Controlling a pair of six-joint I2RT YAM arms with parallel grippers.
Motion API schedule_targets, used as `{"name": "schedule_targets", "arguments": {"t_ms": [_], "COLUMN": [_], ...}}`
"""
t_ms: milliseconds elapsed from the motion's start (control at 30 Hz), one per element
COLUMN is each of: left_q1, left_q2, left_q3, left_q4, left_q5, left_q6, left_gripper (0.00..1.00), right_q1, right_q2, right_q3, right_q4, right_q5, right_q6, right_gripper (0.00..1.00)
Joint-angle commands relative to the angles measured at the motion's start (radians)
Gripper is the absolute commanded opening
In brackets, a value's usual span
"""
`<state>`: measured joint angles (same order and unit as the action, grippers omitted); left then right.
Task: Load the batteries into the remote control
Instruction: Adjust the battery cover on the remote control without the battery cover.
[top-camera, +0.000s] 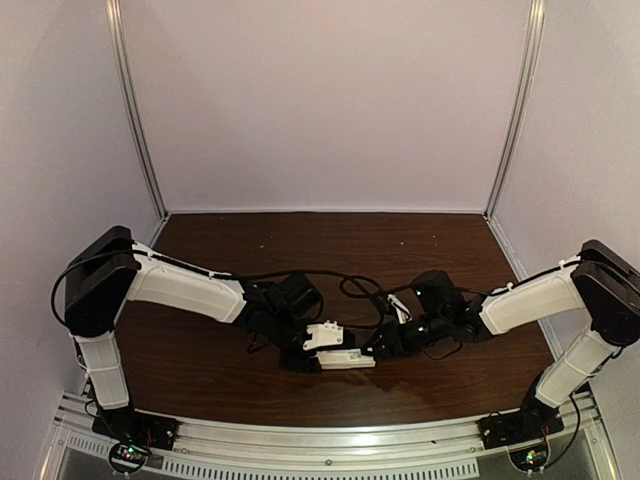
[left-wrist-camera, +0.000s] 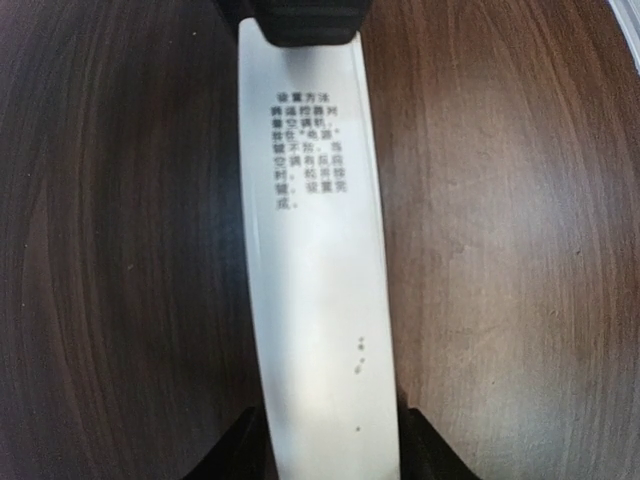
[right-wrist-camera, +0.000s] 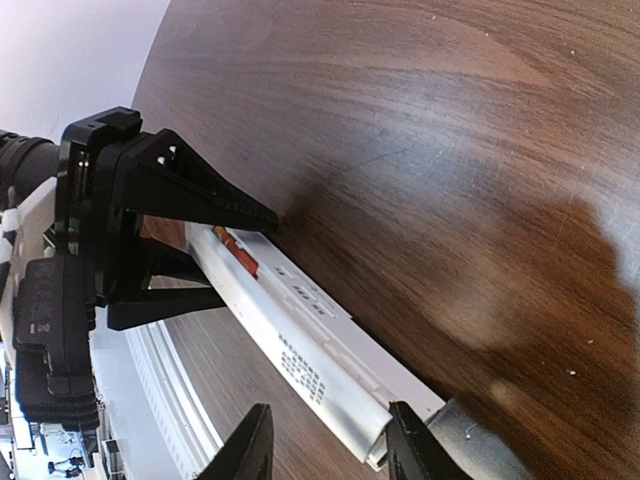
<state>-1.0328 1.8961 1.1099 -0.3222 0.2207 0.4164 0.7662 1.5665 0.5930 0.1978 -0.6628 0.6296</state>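
Pinched in the left hand (left-wrist-camera: 330, 455), the remote control (right-wrist-camera: 300, 345) runs straight ahead over the worktop (right-wrist-camera: 450, 150) to the right hand (right-wrist-camera: 330, 440), whose fingers (right-wrist-camera: 252, 450) straddle its far end, apparently spread slack.

**Smooth plastic on wood-grain tabletop**

The slim white rectangular plastic remote control (left-wrist-camera: 315, 280) is smooth with a soft sheen. The dark brown wood-grain table (left-wrist-camera: 500, 250) looks smooth and faintly glossy. The left gripper (right-wrist-camera: 247, 256) is matt black plastic.
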Motion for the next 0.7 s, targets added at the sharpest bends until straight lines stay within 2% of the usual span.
{"name": "schedule_targets", "arguments": {"t_ms": [0, 100, 233, 367, 533, 667], "left_q1": [0.007, 0.008, 0.008, 0.008, 0.008, 0.007], "left_q2": [-0.006, -0.006, -0.006, -0.006, -0.005, -0.002], "left_q3": [-0.015, -0.013, -0.012, -0.012, -0.013, -0.012], "left_q4": [0.01, 0.011, 0.011, 0.011, 0.015, 0.018], "left_q5": [-0.004, -0.004, -0.003, -0.003, 0.001, 0.003], "left_q6": [-0.008, -0.008, -0.008, -0.01, -0.008, -0.008], "left_gripper": [0.48, 0.48, 0.48, 0.48, 0.48, 0.48], "right_q1": [-0.001, 0.007, 0.01, 0.01, 0.01, 0.01], "right_q2": [0.004, 0.007, 0.014, -0.028, -0.102, -0.071], "right_q3": [0.018, 0.027, 0.042, 0.039, 0.011, 0.019], "right_q4": [-0.135, -0.152, -0.186, -0.215, -0.181, -0.178], "right_q5": [0.064, 0.06, 0.076, 0.121, 0.136, 0.105], "right_q6": [-0.059, -0.072, -0.084, -0.095, -0.091, -0.102], "right_gripper": [0.41, 0.41, 0.45, 0.56, 0.56, 0.55]}}
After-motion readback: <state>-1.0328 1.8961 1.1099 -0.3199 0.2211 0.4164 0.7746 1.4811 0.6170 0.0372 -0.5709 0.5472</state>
